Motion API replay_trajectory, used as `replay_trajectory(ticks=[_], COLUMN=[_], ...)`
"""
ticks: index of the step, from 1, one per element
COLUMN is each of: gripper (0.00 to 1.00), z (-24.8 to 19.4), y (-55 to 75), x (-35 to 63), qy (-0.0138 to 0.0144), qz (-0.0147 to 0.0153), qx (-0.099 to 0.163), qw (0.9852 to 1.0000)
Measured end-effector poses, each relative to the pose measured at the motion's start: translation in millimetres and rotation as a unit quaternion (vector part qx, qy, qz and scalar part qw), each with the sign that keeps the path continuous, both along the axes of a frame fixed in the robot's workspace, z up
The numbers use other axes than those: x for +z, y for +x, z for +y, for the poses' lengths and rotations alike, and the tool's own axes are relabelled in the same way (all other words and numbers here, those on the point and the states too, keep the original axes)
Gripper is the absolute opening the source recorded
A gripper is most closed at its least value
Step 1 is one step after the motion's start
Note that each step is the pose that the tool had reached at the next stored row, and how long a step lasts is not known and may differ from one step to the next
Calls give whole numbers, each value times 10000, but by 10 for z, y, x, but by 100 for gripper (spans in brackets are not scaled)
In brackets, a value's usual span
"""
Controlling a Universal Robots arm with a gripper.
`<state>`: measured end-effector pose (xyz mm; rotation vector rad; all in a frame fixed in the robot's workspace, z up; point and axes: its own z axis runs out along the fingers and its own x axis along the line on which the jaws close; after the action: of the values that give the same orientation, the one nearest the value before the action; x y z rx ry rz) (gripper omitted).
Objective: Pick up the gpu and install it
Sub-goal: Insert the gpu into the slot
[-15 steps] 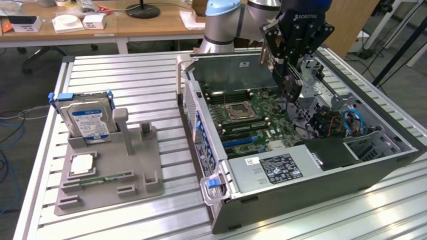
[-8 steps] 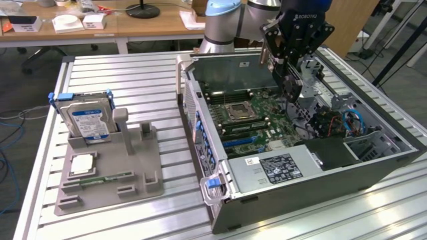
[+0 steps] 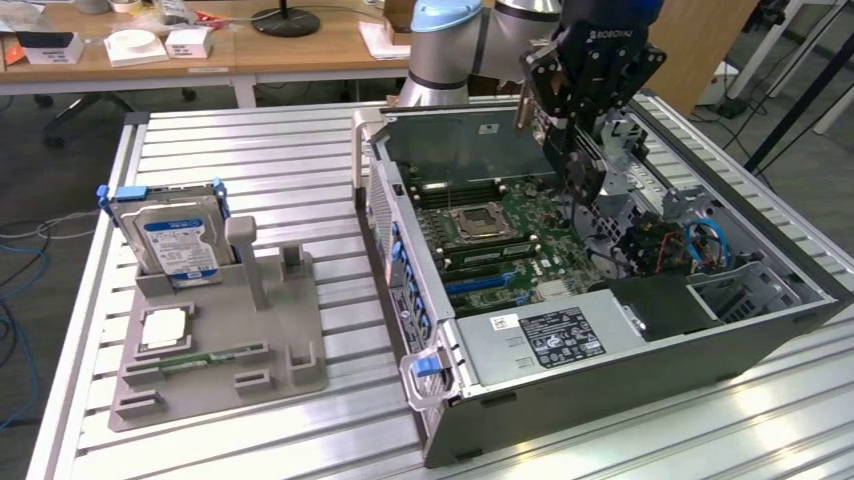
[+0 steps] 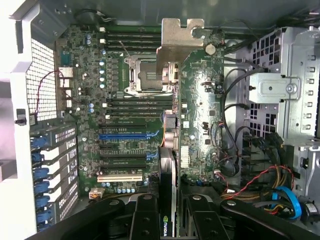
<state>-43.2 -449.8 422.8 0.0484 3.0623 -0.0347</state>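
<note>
Table: slatted metal table (image 3: 267, 150), under everything.
Holder: a grey holder (image 3: 287, 370) sits in the lower left of the exterior view.
On the holder: a square processor chip (image 3: 163, 327) and a thin RAM stick (image 3: 214, 357) lie flat. A hard drive (image 3: 174, 235) with a blue label stands up behind them.
Case: an open computer case (image 3: 561, 400) lies on its side, in the middle and right.
Inside the case: a green motherboard (image 3: 494, 240) with a blue slot (image 4: 127, 135).
Gripper: the black gripper (image 3: 577, 140) hangs over the motherboard, upper right. Its fingers (image 4: 145, 215) are clamped on the gpu.
Gpu: the gpu (image 4: 167, 195) is pinched edge-on between the fingers, up over the motherboard. Its silver bracket (image 4: 181, 37) is at the end away from the fingers.
Far back: wooden desks (image 3: 294, 50).
</note>
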Motion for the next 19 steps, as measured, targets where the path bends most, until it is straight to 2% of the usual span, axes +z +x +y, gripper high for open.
replay_trajectory(ticks=[12,19], gripper=[26,26], z=[61,66], y=[-4,-4], x=[-15,-16], qy=[-1,-1], qz=[0,1], qx=[189,278], qw=[9998,9996])
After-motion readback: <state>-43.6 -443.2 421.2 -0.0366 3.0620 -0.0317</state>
